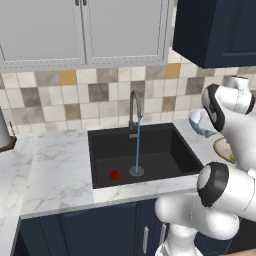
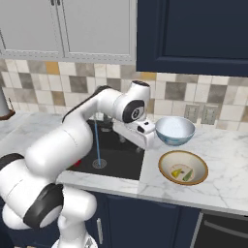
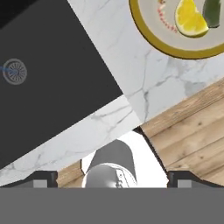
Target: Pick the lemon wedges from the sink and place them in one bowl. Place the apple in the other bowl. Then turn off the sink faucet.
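The tan-rimmed shallow bowl (image 2: 161,165) sits on the counter right of the sink (image 2: 121,160). In it lie the bright yellow lemon wedge (image 2: 177,172) and the darker olive one (image 2: 188,176). The hand view shows that bowl (image 3: 175,53) at the top right with both wedges (image 3: 190,19). Behind it stands the pale blue bowl (image 2: 174,138), empty. On the black sink floor (image 1: 165,150) the red apple (image 1: 114,175) rests left of the drain. Water runs from the gooseneck faucet (image 1: 134,105). My gripper (image 2: 143,143) hangs open over the sink's right edge, holding nothing.
Marble counter (image 1: 55,170) stretches left of the sink, with a dark-based object (image 1: 3,136) at its far left. Wall cabinets hang above the tiled backsplash. Two outlets (image 2: 203,114) are on the wall behind the bowls. My own arm hides part of both bowls in the left base view.
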Available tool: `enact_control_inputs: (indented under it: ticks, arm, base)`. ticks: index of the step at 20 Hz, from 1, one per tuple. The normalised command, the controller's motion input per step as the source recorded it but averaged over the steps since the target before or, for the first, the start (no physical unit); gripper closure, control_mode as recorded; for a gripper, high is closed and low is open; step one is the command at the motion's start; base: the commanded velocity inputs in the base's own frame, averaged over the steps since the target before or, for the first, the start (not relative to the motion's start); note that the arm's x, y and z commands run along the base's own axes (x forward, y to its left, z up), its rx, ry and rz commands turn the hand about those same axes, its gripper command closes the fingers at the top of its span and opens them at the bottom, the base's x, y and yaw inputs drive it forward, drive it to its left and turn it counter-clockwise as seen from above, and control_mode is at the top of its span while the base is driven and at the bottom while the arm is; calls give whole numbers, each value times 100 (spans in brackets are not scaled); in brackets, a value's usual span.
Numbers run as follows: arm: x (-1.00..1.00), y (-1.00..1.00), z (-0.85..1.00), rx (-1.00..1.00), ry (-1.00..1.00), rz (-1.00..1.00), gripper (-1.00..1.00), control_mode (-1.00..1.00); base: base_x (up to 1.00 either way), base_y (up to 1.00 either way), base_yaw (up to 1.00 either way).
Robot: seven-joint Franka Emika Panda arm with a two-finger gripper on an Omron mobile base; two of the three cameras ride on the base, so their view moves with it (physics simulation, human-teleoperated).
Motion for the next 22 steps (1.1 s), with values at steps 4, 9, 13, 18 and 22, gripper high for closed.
enact_control_inputs:
  ticks: [4, 9, 13, 18, 22]
  arm:
    - [-20, 100, 0, 0, -17, 0, -100, -100]
    - [-1, 100, 0, 0, -8, 2, -100, -100]
    - [0, 100, -8, 0, 0, 14, -100, -100]
    - [9, 97, -12, 0, 0, 31, -100, -100]
    - [39, 85, -19, 0, 0, 39, -100, -100]
  base:
    - [0, 0, 0]
    - [0, 0, 0]
    - [0, 0, 0]
    - [0, 0, 0]
    - [0, 0, 0]
